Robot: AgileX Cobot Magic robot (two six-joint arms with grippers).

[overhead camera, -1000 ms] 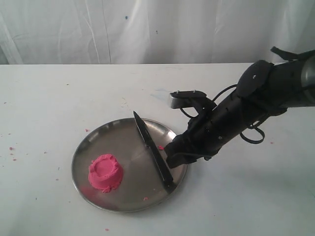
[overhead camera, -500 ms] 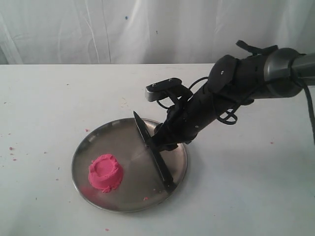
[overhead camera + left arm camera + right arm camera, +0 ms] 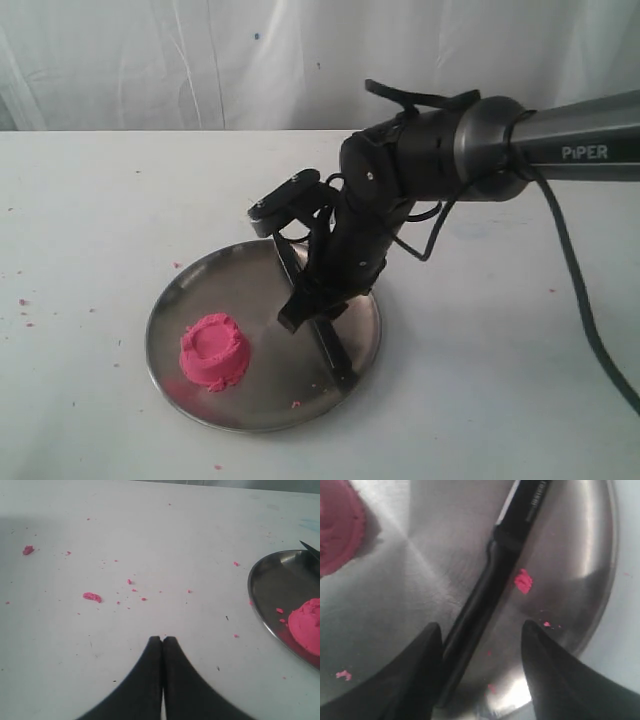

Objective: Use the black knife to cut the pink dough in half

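The pink dough (image 3: pixel 214 350) is one round mound with a dimpled top, sitting at the front left of the steel plate (image 3: pixel 215 275). Its edge also shows in the left wrist view (image 3: pixel 306 626) and the right wrist view (image 3: pixel 337 525). The black knife (image 3: pixel 338 357) lies across the right side of the plate, its handle (image 3: pixel 480 600) running toward the rim. My right gripper (image 3: pixel 481 630) hangs open over the plate, its fingers astride the handle end without closing on it. My left gripper (image 3: pixel 162 640) is shut and empty over bare table left of the plate.
Small pink crumbs (image 3: pixel 92 597) are scattered on the white table (image 3: pixel 500 400), and a few lie on the plate (image 3: pixel 523 581). A white cloth backdrop hangs behind the table. The right arm's cable loops to the right.
The right arm swung left from the plate's right rim to above the knife in the middle of the plate. Dough, knife and plate stayed put.
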